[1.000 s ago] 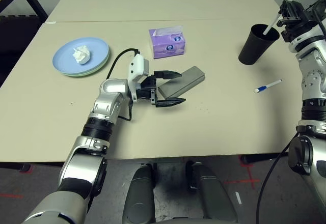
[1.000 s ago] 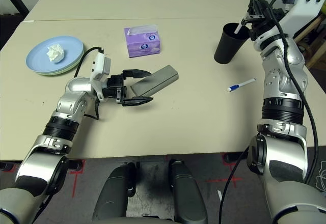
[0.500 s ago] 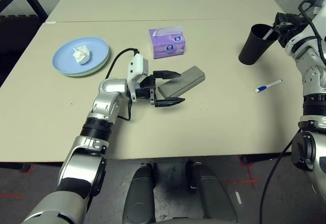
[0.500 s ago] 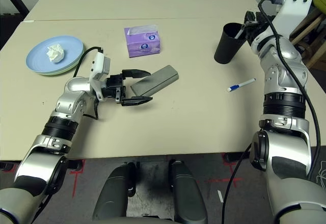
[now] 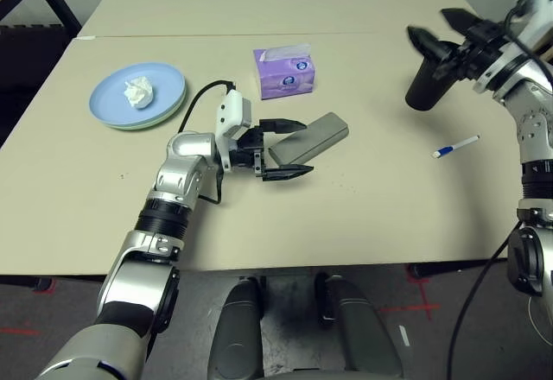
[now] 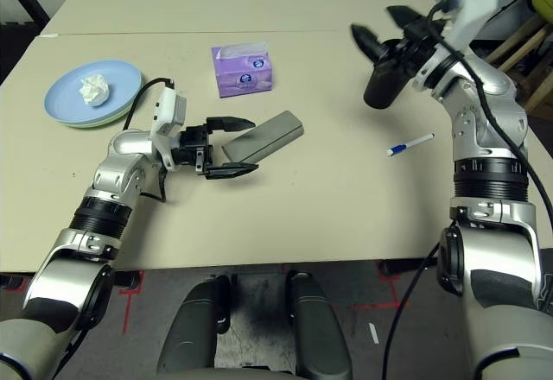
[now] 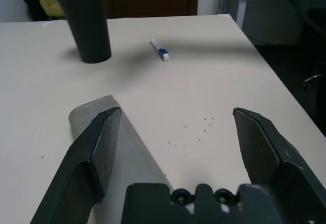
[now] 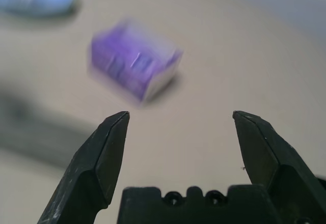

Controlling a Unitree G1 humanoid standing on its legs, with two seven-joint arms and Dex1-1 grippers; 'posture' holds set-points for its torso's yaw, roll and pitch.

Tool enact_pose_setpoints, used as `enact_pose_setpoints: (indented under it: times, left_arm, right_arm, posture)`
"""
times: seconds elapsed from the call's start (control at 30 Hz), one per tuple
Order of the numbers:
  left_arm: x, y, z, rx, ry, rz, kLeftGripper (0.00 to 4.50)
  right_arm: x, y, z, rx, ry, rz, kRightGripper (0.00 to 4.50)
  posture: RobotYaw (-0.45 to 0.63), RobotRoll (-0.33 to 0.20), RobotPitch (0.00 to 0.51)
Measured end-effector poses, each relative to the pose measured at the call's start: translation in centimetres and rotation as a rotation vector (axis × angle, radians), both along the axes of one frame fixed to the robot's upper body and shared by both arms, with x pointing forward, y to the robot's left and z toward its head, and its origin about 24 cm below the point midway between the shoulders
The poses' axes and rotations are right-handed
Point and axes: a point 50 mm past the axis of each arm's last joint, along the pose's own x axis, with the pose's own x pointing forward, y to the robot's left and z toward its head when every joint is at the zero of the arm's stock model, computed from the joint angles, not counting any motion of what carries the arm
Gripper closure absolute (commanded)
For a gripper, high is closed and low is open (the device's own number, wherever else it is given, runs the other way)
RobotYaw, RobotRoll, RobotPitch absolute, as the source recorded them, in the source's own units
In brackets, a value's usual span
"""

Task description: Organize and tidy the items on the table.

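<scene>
- far left of the table [image 5: 363, 216]: pale blue plate [image 5: 112, 104] stacked on the green plate [image 5: 130, 126], which only peeks out along the near rim; crumpled white tissue wad [image 5: 137, 91] sits on the blue one
- left gripper [image 5: 294, 148] hangs level, pointing toward the right, jaws spread wide with nothing in them; the near end of the grey oblong glasses case [image 5: 308, 137] lies below the two fingers, and from the left wrist view one finger looks right above the case's edge, can't say if it's actually touching
- purple tissue box [image 5: 283, 72] stands just behind the case, a bit apart from it
- over on the right, a black cup [image 5: 425, 86] stands upright; right gripper [image 5: 441, 33] is up in the air above and beside it, fingers wide apart and empty, aimed toward the middle of the table
- small blue-and-white pen [image 5: 454, 146] lies flat on the table near the cup, on the robot's side of it, touching nothing
</scene>
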Motion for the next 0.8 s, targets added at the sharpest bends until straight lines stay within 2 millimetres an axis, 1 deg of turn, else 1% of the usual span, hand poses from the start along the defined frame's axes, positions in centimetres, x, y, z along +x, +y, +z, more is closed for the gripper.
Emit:
enact_pose_setpoints:
  times: [0.03,0.13,0.2,0.37,0.5,0.67,0.8]
  left_arm:
    - [0.0,0.0,0.0,-0.002,-0.001,0.006,0.00]
    - [0.1,0.0,0.0,-0.003,-0.003,0.026,0.00]
    - [0.1,0.1,-0.2,0.006,-0.004,0.052,0.00]
    - [0.1,0.1,-0.5,0.011,-0.001,0.082,0.00]
    - [-0.1,0.2,-0.7,0.015,0.012,0.087,0.00]
    - [-0.2,0.1,-0.7,0.003,0.017,0.094,0.00]
    - [-0.4,-0.2,-0.3,-0.023,-0.004,0.095,0.00]
  right_arm:
    - [0.0,-0.3,-0.9,-0.099,0.043,0.024,0.03]
    - [0.0,-1.1,-2.9,-0.312,0.128,0.083,0.03]
    - [0.1,-1.7,-3.5,-0.434,0.161,0.107,0.03]
    - [0.9,-2.3,-2.8,-0.710,0.125,0.166,0.03]
    - [1.3,-2.9,-2.8,-0.914,0.143,0.198,0.03]
    - [1.6,-3.3,-2.2,-1.055,0.132,0.217,0.03]
    - [1.6,-3.3,-2.5,-1.136,0.141,0.249,0.03]
  posture:
    - [0.08,0.000,0.183]
    - [0.09,0.000,0.186]
    - [0.10,0.000,0.189]
    - [0.11,0.000,0.196]
    - [0.12,0.000,0.202]
    - [0.13,0.000,0.208]
    - [0.15,0.000,0.211]
